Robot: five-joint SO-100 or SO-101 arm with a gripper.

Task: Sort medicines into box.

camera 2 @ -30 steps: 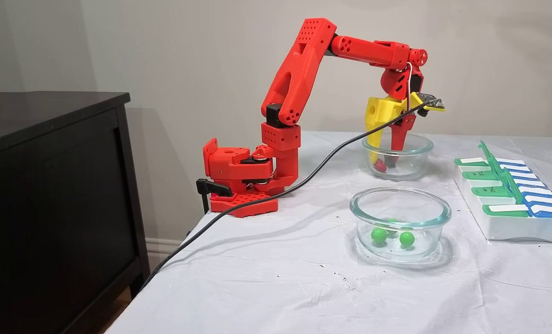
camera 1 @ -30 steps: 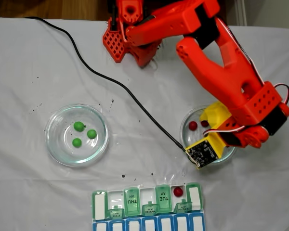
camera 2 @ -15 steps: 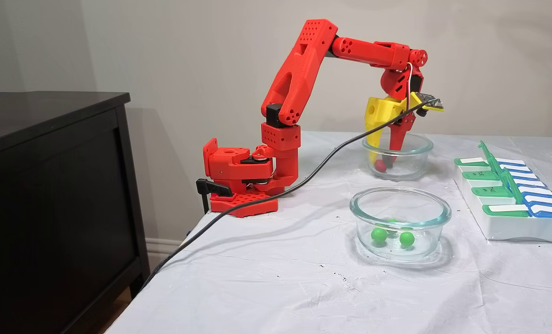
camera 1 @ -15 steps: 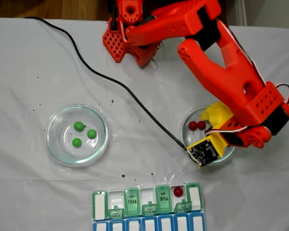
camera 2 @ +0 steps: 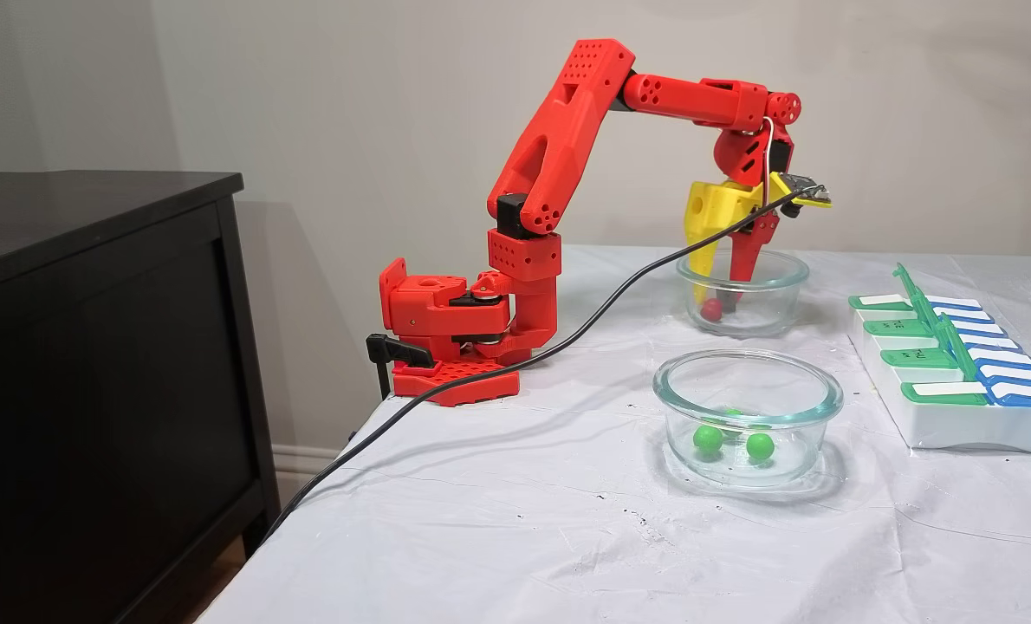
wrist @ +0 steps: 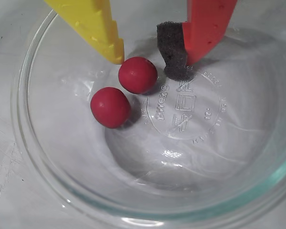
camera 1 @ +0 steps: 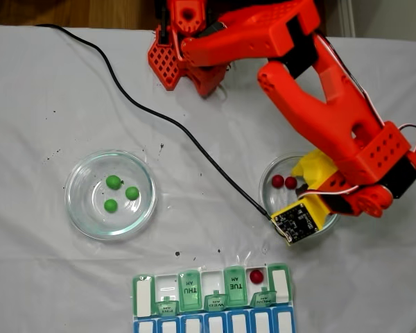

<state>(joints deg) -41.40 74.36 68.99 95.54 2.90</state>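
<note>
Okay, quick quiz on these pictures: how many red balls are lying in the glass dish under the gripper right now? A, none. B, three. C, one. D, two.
D: the wrist view shows two red balls side by side on the floor of the glass dish, just below the open gripper; a third red ball already sits in the pill box.
</note>
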